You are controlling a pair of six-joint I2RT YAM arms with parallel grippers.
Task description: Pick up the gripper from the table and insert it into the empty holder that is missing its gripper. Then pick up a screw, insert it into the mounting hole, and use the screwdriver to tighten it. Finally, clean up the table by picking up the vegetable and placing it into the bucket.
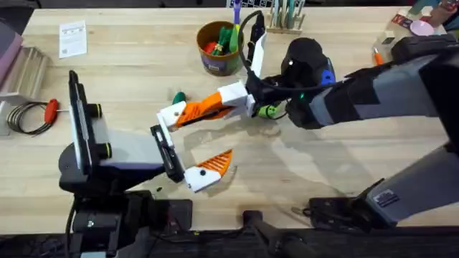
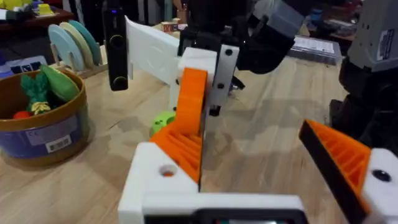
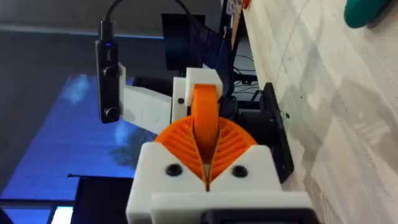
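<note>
The left gripper [image 1: 205, 136] lies low at the left of the bench [image 1: 129, 72]. Its fingers are spread wide and carry nothing of their own. Its nearer finger wears its orange pad [image 1: 215, 163]. Its farther one is the bare white holder [image 1: 171, 115].

The gripper wedge [image 2: 193, 106] sits against that holder, clenched between the fingers of the right gripper [image 1: 206, 109], which reaches in from the right across the middle. The wedge's long axis runs on from the right fingers straight into the holder, so the two arms meet nose to nose. I judge that the next move turns on pushing along that line.

The overhead view gives the layout, but the joint is small there. The left wrist view shows the wedge's ribs lying on the holder beside a mounting hole [image 2: 166, 170], which seems to hold no screw. The right wrist view shows how squarely the wedge is centred. I cannot tell from any view whether it is fully seated.

The vegetable [image 1: 178, 97] lies on the bench just beyond the holder, and the bucket [image 1: 217, 61] stands farther back. The screwdriver [image 1: 327, 74] is off to the right, behind the right arm.
</note>
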